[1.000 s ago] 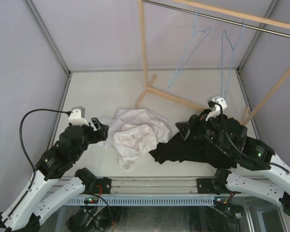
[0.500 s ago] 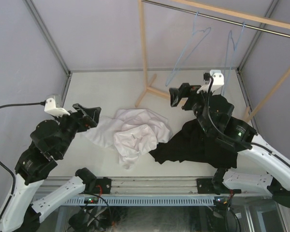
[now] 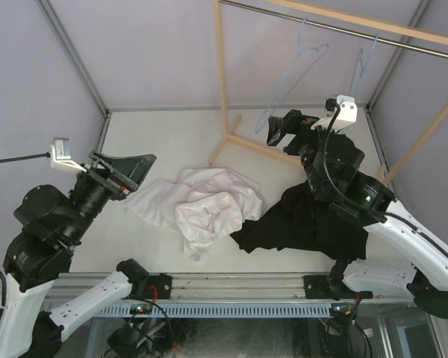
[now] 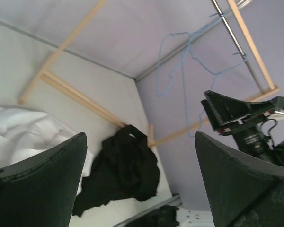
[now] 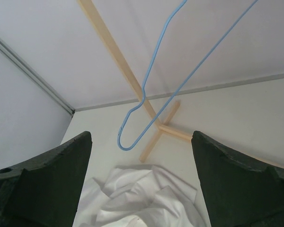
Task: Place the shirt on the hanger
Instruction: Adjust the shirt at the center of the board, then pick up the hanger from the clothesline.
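On the pale counter (image 3: pixel 172 134) we see the crumpled white thin-fabric shirt (image 3: pixel 205 205), lying just below and right of our left tool (image 3: pixel 138 175), the nearer one. The light blue wire hanger (image 5: pixel 180 88) hangs ahead of the right tool (image 3: pixel 275 133). Both tools gape wide, empty.

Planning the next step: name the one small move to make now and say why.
Probably ease the right gripper forward to the lower corner of the blue hanger. Its fingers stand open and empty, and its wrist view shows the hanger hanging ahead between them, ungrasped. The white shirt lies crumpled on the table, held by neither arm.
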Robot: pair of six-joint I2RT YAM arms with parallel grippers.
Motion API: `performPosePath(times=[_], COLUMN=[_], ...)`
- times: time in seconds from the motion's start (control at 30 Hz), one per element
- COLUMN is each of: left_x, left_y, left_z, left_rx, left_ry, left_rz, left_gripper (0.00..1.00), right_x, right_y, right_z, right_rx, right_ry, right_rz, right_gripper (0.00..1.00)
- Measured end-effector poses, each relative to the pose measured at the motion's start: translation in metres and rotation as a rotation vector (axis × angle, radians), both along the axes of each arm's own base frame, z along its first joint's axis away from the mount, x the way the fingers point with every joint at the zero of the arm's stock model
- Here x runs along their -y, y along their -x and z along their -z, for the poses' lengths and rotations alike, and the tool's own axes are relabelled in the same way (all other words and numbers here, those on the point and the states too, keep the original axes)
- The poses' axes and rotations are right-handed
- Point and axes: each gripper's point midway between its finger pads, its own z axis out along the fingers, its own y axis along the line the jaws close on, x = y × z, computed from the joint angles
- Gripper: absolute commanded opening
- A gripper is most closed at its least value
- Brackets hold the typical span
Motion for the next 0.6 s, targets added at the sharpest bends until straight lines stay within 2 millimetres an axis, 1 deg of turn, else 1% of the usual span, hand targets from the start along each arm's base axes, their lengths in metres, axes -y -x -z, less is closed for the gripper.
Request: performPosePath(times=[0.1,0.23,0.4,0.53,0.6], left_x=[0.011,0.02,0.025,0.028,0.028], left_y=[0.003,0.004,0.006,0.006,0.002], left_z=[-0.007,-0.015,-0.021,-0.018,-0.008], left_rx=[-0.023,-0.042,-0.065,-0.091,-0.113], left_ry=[0.044,0.075,0.108,0.137,0.139], left_rz=[0.052,0.093,0.114,0.128,0.118], left_gripper=[1.0,1.0,1.0,1.0,1.0], right_x=[0.004,0.013,0.02,0.019,0.018], right_y=[0.003,0.007,0.007,0.004,0.002], right_z=[-0.003,-0.009,-0.013,-0.011,-0.009], right_rx=[0.007,0.021,0.031,0.027,0.023], right_ry=[-0.009,-0.026,-0.036,-0.03,-0.025], right_rz=[0.003,0.013,0.023,0.018,0.015], right_gripper=[0.86,0.86,0.86,0.86,0.86])
